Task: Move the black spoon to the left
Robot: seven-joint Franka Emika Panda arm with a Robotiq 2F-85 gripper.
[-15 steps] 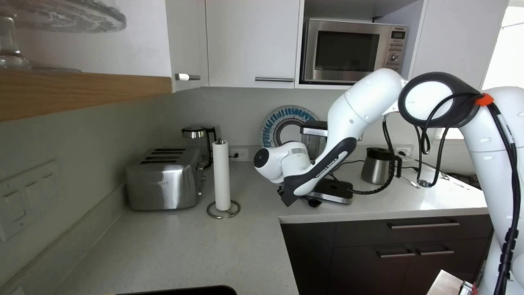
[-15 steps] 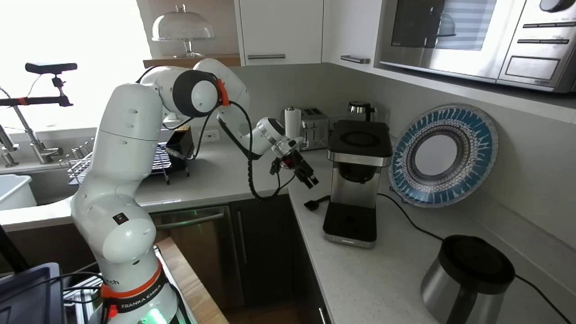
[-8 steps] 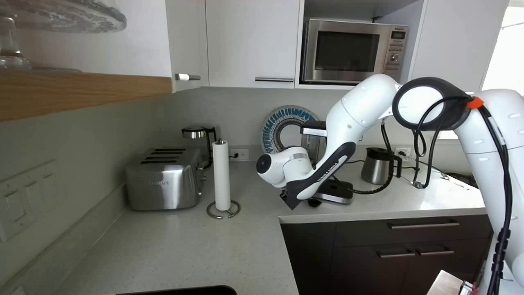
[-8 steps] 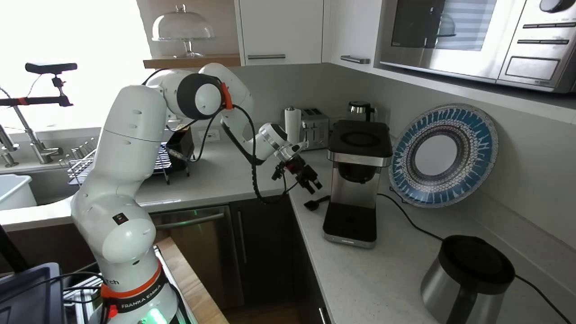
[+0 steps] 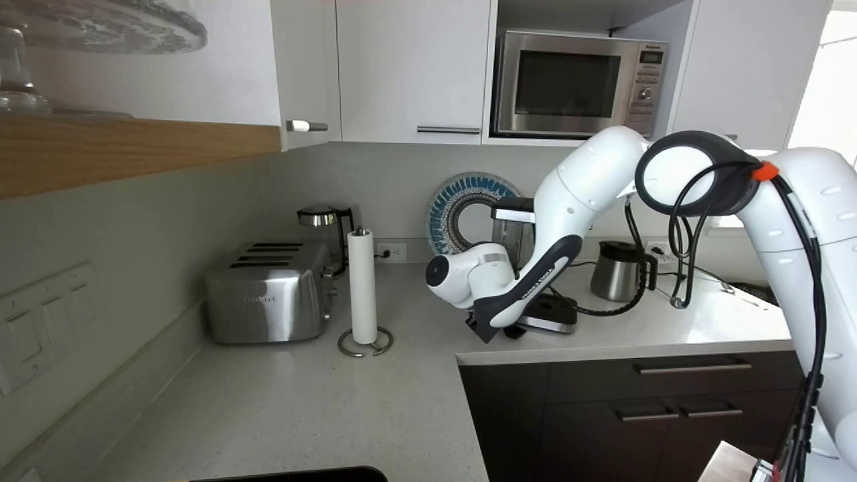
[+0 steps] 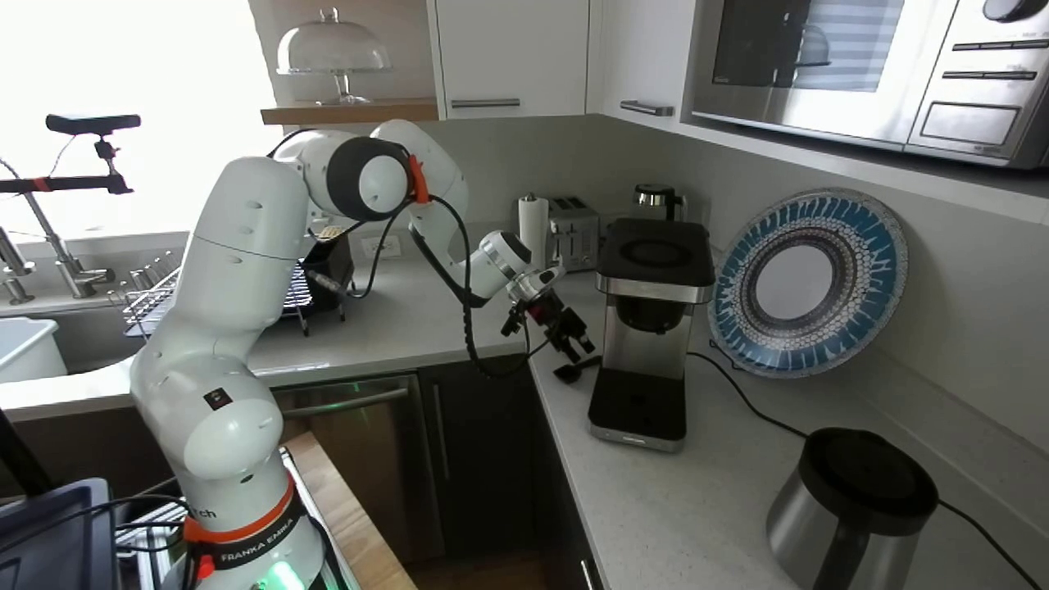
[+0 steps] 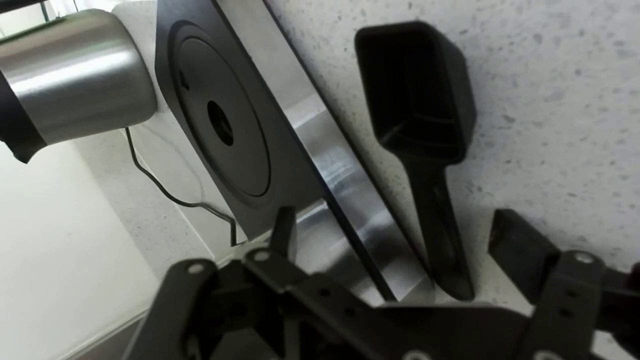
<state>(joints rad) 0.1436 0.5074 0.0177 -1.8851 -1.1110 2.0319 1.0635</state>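
I have my end effector (image 7: 397, 235) spread apart near the box-bowled black coffee scoop (image 7: 425, 142) on the speckled bench (image 7: 545, 115).

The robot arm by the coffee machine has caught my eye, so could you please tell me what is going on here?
The robot arm holds its open gripper close to the black spoon, which lies on the counter beside the coffee machine. Nothing is grasped yet. It will probably take the spoon next, as the task is to move it to the left.
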